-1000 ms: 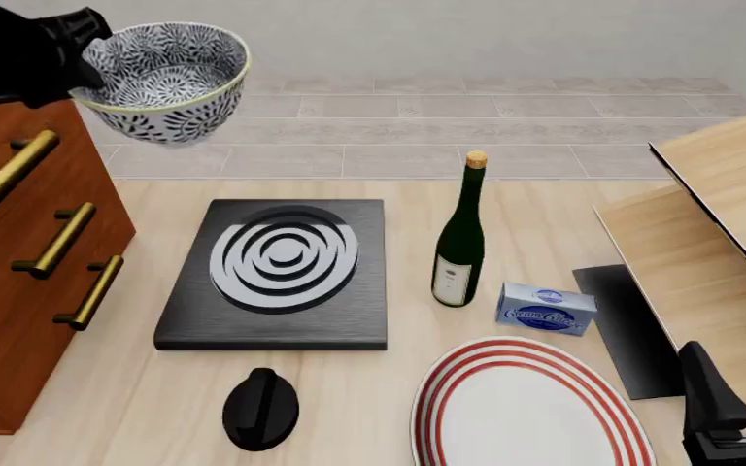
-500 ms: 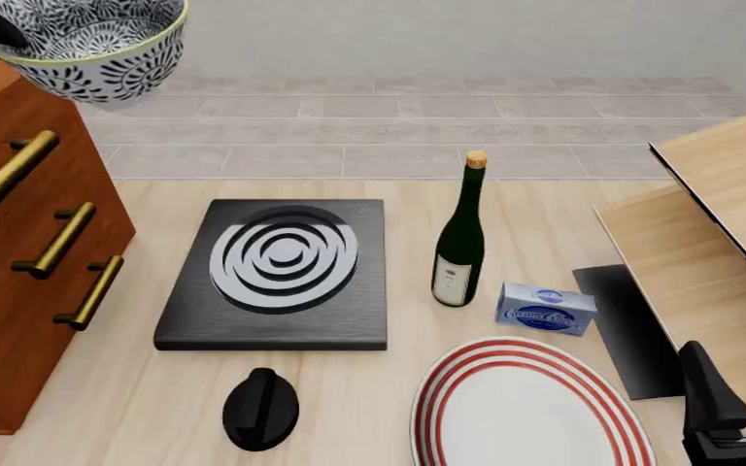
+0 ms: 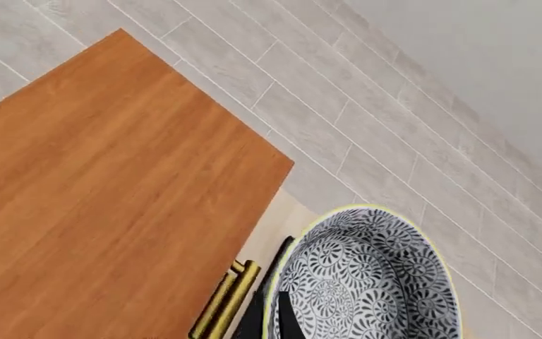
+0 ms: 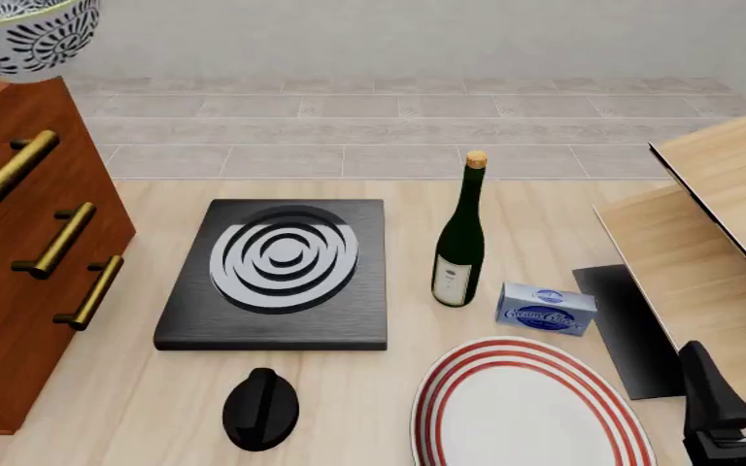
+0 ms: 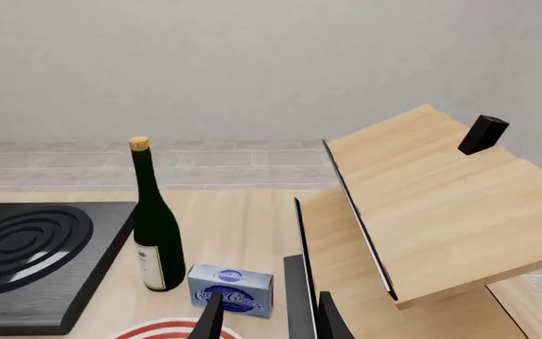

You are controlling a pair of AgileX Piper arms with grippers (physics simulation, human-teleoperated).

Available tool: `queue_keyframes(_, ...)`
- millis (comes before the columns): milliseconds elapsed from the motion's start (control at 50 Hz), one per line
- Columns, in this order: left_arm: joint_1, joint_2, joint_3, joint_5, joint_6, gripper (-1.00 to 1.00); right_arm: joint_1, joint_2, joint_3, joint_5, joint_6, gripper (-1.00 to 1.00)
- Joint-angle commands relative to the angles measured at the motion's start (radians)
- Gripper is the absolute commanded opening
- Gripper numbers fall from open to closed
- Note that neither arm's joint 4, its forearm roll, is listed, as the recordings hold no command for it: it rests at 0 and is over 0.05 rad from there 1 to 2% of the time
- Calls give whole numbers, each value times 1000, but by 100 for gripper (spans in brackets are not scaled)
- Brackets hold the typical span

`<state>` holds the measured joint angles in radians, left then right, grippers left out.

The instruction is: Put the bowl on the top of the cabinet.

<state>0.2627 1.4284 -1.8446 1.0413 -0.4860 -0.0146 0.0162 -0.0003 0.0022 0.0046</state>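
Nearest the camera, the right hand (image 5: 266,318) sits low at the near right edge of the counter (image 4: 387,388), its fingers a little apart with nothing between them, just to the right of the red-ringed plate (image 4: 523,408). It is well away from the work and poses little risk so long as it keeps out of the way.

Farther out stand the black mouse (image 4: 260,408), the stove plate (image 4: 283,272), the wine bottle (image 4: 460,233) and the small blue box (image 4: 546,309).

At the far left, the bowl (image 3: 360,279) hangs in the air at the upper corner of the front view, beside the cabinet (image 3: 101,191). In the left wrist view it is off the cabinet's front corner, over the handle side, not over the top. A dark finger (image 3: 288,321) of the left hand shows inside the bowl's rim, so the hand seems clamped on the wall.

Letting go here would likely drop the bowl past the cabinet's front to the counter. Lowered too near the edge, it could tip off.
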Motion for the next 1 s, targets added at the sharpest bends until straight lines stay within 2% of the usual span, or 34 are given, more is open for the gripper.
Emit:
queue_keyframes(20, 72, -3, -65, 44, 17, -100, 0, 0, 0, 0, 3, 100)
queue_keyframes(440, 168, -3, -96, 77, 10, -100, 3, 12, 0, -10, -2, 100)
queue_keyframes(1000, 295, -5, -63, 67, -8, -100, 3, 8, 0, -6, -1, 100)
